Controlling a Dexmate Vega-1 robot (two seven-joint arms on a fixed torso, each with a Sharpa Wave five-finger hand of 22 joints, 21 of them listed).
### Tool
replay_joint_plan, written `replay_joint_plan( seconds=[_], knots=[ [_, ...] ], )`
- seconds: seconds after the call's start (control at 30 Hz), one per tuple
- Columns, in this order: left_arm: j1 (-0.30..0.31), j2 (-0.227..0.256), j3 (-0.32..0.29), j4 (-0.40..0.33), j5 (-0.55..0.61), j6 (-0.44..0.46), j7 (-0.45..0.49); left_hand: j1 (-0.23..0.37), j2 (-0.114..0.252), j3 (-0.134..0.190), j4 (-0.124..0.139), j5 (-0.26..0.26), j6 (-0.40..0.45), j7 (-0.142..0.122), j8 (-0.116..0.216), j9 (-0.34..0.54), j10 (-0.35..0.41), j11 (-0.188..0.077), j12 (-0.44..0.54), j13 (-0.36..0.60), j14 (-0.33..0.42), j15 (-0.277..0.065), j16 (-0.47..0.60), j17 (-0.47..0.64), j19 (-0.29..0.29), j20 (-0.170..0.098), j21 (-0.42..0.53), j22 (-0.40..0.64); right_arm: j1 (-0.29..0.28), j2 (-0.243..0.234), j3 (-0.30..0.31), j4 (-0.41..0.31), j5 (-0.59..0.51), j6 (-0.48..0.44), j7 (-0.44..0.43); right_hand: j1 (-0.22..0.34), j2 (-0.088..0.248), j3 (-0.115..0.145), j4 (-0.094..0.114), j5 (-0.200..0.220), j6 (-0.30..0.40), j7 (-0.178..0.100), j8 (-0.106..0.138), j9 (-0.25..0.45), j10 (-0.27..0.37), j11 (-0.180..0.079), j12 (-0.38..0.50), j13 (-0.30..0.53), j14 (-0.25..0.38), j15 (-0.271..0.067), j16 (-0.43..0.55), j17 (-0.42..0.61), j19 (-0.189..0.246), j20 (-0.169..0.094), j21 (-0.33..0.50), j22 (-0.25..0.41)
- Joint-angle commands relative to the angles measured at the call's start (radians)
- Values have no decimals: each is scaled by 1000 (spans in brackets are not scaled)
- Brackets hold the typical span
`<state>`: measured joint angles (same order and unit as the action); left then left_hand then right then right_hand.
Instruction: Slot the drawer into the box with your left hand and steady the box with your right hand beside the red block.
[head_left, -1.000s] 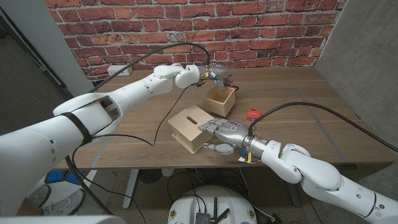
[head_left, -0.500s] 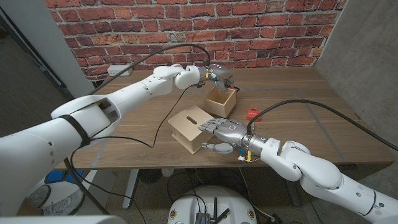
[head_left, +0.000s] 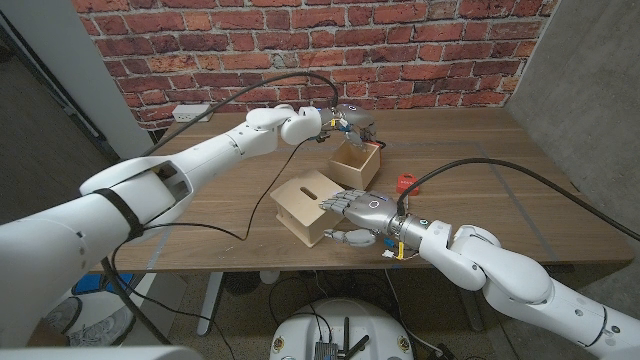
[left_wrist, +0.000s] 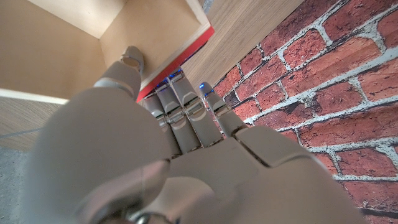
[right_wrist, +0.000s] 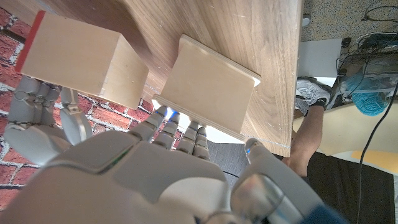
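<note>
The drawer (head_left: 355, 163), an open wooden tray with a red edge, stands on the table behind the box. My left hand (head_left: 352, 118) grips its far wall; in the left wrist view the left hand (left_wrist: 155, 162) has its fingers over the red rim and its thumb inside the drawer (left_wrist: 155, 31). The box (head_left: 303, 200), closed light wood with a slot on top, lies nearer the front edge. My right hand (head_left: 362, 210) rests open at the box's right end, fingers on top, thumb at its near side. The small red block (head_left: 407, 182) sits just right of that hand. The right wrist view shows box (right_wrist: 211, 87) and drawer (right_wrist: 81, 59) apart.
The wooden table (head_left: 480, 190) ends at a brick wall behind. A white power strip (head_left: 190, 113) lies at the back left. A black cable (head_left: 200, 220) loops over the table's left half. In the right wrist view a person's leg and shoe (right_wrist: 311, 106) show past the table's edge.
</note>
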<state>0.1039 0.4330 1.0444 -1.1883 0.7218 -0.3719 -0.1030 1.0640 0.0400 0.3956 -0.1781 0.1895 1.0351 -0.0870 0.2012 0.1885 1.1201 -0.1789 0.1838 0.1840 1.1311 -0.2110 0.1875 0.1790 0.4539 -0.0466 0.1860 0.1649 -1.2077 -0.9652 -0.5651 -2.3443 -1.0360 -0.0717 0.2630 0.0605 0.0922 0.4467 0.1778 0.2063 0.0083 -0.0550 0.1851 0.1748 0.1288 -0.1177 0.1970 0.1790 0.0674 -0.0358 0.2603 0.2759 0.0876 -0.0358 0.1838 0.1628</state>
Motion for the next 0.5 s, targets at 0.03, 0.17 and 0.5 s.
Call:
replay_joint_plan(
  seconds=[0.03, 0.17, 0.5],
  knots=[
    [24, 18, -18, -54, -5, 27, -28, 42, 56, 3, 6, 6, 4, 2, 7, 3, 32, -27, 7, 1, 6, -33, 6, 1, -6, -154, -1, 3, -4, -7, 6, -5, 7, 11, 5, -14, 97, 11, 3, 11, 1, -10, 3, 2, 34, -13, 7, 7, 22, -108, 8, 4, 17, -128, 9, 3],
    [34, 27, -26, -80, -5, 40, -43, 42, 57, 3, 6, 6, 4, 1, 7, 3, 32, -26, 7, 1, 6, -33, 5, 1, -6, -154, -1, 3, -11, -9, 9, -9, 5, 9, 2, -17, 99, 13, 3, 12, 2, -9, 3, 2, 34, -12, 7, 7, 21, -108, 8, 5, 19, -131, 9, 3],
    [54, 55, -44, -125, 2, 25, -41, 42, 58, 3, 6, 6, 3, 1, 6, 3, 33, -27, 8, 2, 4, -33, 5, 1, -7, -154, -1, 3, -20, -6, 12, -7, 10, 6, -9, -23, 98, 18, 2, 14, 0, -4, 2, 2, 31, -12, 4, 8, 19, -103, 7, 7, 23, -129, 9, 3]
  ],
)
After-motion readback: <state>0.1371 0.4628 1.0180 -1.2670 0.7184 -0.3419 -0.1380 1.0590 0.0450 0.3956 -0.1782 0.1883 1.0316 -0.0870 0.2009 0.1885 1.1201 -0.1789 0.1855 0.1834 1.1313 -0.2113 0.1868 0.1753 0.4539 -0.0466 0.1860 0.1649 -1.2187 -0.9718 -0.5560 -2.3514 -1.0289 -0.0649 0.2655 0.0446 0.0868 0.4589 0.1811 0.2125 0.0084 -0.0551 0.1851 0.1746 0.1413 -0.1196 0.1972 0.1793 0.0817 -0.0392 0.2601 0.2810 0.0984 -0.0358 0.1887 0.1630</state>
